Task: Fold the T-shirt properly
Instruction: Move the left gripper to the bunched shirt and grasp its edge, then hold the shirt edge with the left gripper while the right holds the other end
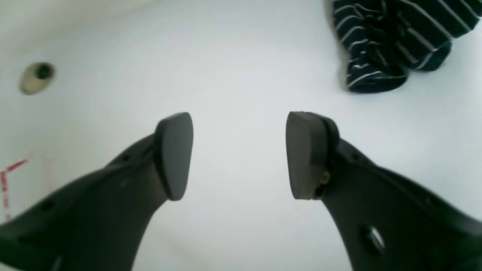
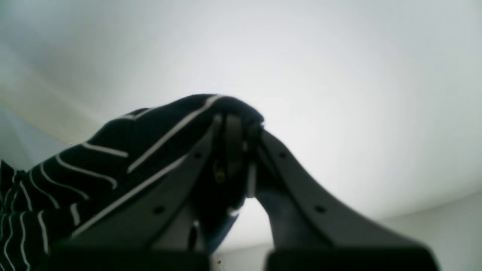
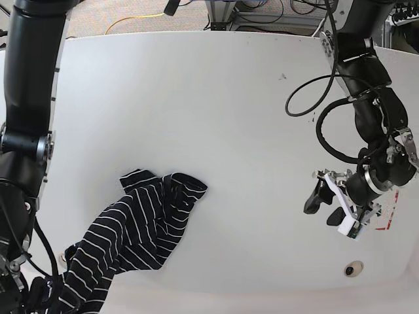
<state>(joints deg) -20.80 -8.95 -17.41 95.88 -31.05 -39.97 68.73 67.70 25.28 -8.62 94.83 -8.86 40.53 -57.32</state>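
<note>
- The right gripper (image 2: 241, 146) is clenched on a stripe-covered fold of the T-shirt (image 3: 141, 229), holding one end at the table's (image 3: 249, 104) near corner.
- The left gripper (image 1: 239, 154) stands released, jaws apart over bare table with nothing between them.
- The shirt lies crumpled, running diagonally away from the held end; it sits well apart from the left gripper, so the right arm is far nearer.

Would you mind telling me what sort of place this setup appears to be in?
Most likely a robotics lab or test bench. A plain white table carries only a striped T-shirt, two black robot arms work over it, and loose cables lie on the floor behind the table's far edge.
</note>
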